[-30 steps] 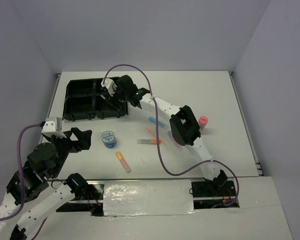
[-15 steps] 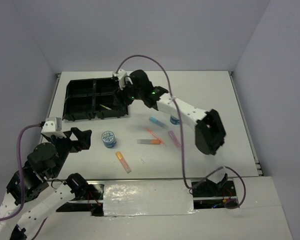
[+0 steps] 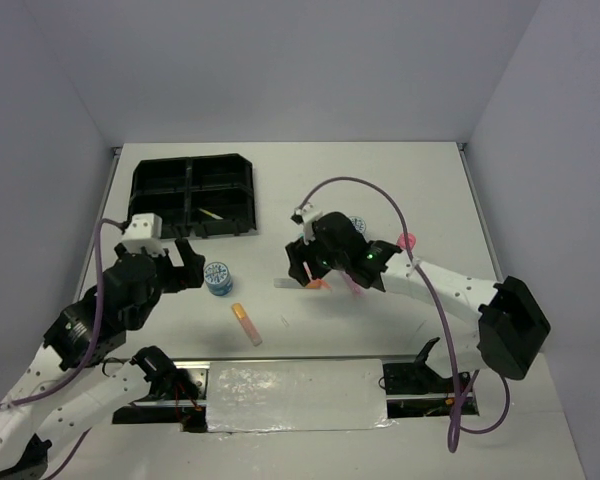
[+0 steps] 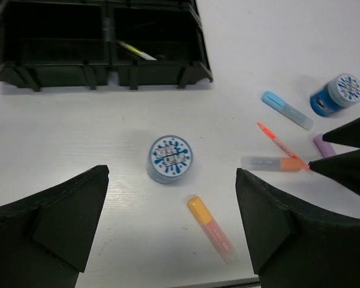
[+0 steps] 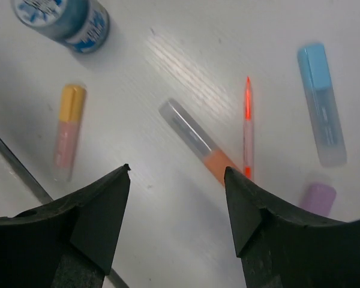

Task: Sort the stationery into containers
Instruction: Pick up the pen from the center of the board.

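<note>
Bare white tabletop (image 3: pixel 430 185) lies open at the upper right of the overhead view; loose coloured markers (image 4: pixel 286 110) under the black right gripper (image 5: pixel 177 170) crowd the centre, a short round blue tub (image 3: pixel 217 278) stands left of centre, and a black compartmented plastic tray (image 3: pixel 189 190) blocks the upper left.

tray (image 3: pixel 165 182) upper left; pen (image 3: pixel 212 214) in its lower-right compartment | tub (image 3: pixel 217 278) below tray | marker (image 3: pixel 246 324) lower-right of tub | second tub (image 4: pixel 336 95) right of centre

The white desk (image 3: pixel 430 185) bears a black divided tray (image 3: pixel 180 228) at far left. A blue tub (image 3: pixel 217 278), a second tub (image 4: pixel 336 95), markers (image 4: pixel 210 229) and a pink-capped bottle (image 3: pixel 407 241) lie scattered.
</note>
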Tool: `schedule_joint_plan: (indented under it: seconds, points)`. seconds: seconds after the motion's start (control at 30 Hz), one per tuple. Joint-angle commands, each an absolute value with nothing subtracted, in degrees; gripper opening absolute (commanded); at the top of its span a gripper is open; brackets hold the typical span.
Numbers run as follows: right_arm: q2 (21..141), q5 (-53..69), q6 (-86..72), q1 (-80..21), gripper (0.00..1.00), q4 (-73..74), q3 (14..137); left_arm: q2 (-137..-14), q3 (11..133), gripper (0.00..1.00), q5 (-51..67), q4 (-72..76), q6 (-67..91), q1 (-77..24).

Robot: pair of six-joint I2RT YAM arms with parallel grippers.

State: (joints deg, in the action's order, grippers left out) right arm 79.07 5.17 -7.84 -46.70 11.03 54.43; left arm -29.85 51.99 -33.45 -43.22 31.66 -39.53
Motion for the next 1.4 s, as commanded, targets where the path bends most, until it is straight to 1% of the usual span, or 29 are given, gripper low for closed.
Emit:
schedule_joint_plan:
  seconds: [0.0,0.03,0.13,0.23,0.27,0.3,0.37,0.67,1.0,1.03,1.17,1.37]
  points:
    - [72.6,0.36,-11.16,-46.85,0.72,10.89,50.28,-34.08,51.69,0.99,-24.89,-36.66,34.52,-39.46]
    - [72.6,-2.17,-10.73,-46.5,0.72,12.03,49.84,-34.88,51.16,0.98,-21.39,-35.43,35.76,-39.46]
    - [75.66,-3.6,-8.53,-45.97,0.7,15.98,51.67,-38.66,49.75,0.96,-17.24,-31.56,40.77,-39.46]
    - [83.2,-3.34,-6.42,-45.7,0.67,16.52,54.4,-42.09,49.4,0.96,-16.0,-30.15,44.46,-39.55]
    - [84.8,-3.51,-6.24,-45.01,0.64,16.87,55.71,-42.8,49.31,0.96,-15.3,-30.06,45.43,-39.55]
    - [87.51,-3.25,-5.72,-44.57,0.57,17.75,56.42,-43.67,48.96,0.96,-14.77,-29.54,46.48,-39.55]
    - [89.38,-3.08,-5.01,-44.12,0.51,18.1,58.0,-44.03,48.17,0.96,-13.01,-29.18,47.19,-39.64]
    - [97.63,-2.72,-3.52,-44.03,0.46,17.57,63.36,-41.13,44.47,0.97,-12.22,-29.0,46.67,-39.81]
    - [102.04,-5.18,-3.43,-43.86,0.45,18.54,64.16,-41.22,42.54,0.98,-10.9,-27.95,45.62,-39.81]
    - [102.22,-5.19,-3.43,-43.86,0.42,18.72,64.07,-41.48,42.37,0.98,-10.72,-27.78,45.53,-39.81]
    - [102.92,-5.19,-3.95,-43.86,0.38,19.95,62.93,-41.75,42.01,0.98,-10.63,-27.77,45.53,-39.81]
    - [103.18,-5.45,-4.22,-43.59,0.34,20.21,60.74,-41.22,41.92,0.98,-11.16,-28.12,45.44,-39.81]
